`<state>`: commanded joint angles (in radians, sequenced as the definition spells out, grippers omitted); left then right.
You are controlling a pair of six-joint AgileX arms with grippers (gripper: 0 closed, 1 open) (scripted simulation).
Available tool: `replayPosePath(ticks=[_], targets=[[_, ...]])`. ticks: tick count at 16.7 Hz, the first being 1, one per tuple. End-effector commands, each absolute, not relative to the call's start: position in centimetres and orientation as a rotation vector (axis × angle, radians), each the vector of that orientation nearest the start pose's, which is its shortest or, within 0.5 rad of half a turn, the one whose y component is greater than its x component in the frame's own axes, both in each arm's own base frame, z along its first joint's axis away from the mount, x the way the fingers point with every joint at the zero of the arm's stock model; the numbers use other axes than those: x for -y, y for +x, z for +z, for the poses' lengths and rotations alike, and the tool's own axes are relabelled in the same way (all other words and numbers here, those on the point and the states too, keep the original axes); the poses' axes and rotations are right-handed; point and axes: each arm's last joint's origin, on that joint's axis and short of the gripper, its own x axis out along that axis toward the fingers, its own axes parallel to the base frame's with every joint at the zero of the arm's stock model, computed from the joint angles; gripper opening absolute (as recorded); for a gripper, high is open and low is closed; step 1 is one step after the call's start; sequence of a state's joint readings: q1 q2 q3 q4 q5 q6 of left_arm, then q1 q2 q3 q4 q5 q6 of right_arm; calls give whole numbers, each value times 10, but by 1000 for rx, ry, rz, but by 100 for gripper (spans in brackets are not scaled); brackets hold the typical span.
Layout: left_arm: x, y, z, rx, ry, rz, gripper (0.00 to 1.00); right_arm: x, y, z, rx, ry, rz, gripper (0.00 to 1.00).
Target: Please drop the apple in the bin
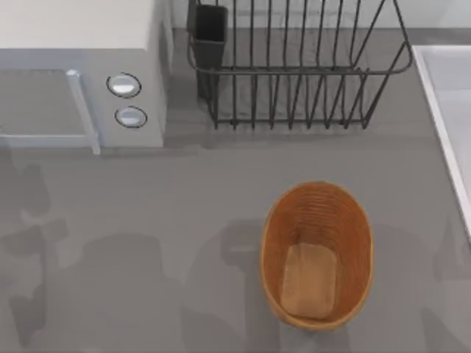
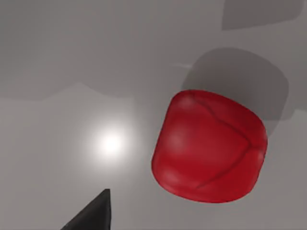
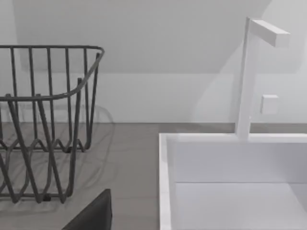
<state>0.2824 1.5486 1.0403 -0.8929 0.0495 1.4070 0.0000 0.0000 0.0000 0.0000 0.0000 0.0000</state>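
Bin (image 1: 317,254): right-centre of table (image 1: 184,191), upright | apple (image 2: 209,146): on the table (glossy red), under left wrist | pincers: opening cannot be told | rack (image 1: 294,66): far side.

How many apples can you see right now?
1. The apple lies on the grey tabletop, seen in the left wrist view beneath that camera. The bin holds none. Others could sit outside the views.

Grey table (image 1: 184,191) with bin (image 1: 317,254), dish rack (image 1: 294,66), microwave (image 1: 81,73), apple (image 2: 208,146).
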Motion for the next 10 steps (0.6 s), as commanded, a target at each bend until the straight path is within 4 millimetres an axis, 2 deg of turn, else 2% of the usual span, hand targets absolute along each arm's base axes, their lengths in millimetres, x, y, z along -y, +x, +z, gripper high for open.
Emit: replayPosePath(ticks=[5, 10], targets=[[-104, 304, 178, -1281, 949, -1029, 100, 1, 106, 160, 0, 0, 0, 100], [-109, 310, 178, -1274, 950, -1061, 100, 1, 106, 160, 0, 0, 0, 100]])
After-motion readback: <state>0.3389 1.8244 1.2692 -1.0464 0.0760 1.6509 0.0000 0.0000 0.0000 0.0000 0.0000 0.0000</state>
